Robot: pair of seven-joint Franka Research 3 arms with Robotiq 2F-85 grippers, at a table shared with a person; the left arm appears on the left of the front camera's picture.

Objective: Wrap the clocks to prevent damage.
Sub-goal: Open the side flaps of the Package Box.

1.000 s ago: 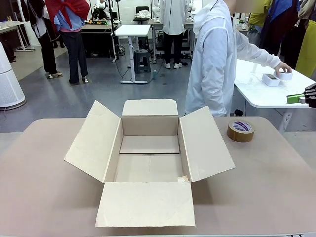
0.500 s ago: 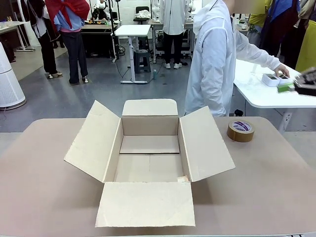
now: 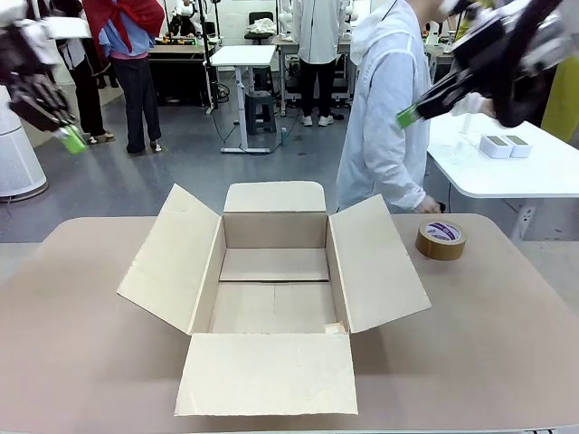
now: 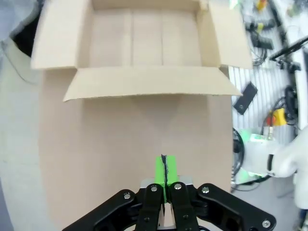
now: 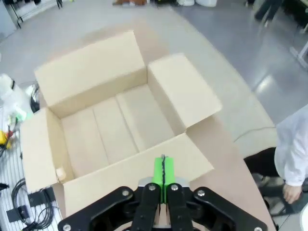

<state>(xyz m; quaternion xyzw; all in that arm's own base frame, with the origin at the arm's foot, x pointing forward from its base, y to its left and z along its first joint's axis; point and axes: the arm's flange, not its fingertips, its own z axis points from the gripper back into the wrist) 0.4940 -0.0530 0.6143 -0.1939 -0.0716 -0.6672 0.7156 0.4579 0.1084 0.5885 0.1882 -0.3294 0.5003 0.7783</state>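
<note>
In the front view we see the left gripper (image 3: 71, 140) upper left and the right gripper (image 3: 407, 116) upper right, fingers together, above a tan table (image 3: 72, 344) bearing an open cardboard box (image 3: 267, 371). In the left wrist view the pads (image 4: 159, 169) press together, the box at top. In the right wrist view likewise, the box at centre.

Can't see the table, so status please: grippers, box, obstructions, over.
Left gripper, right gripper shut, empty, raised. Cardboard box open, nothing inside. Tape roll to its right, person's hand by it.
</note>
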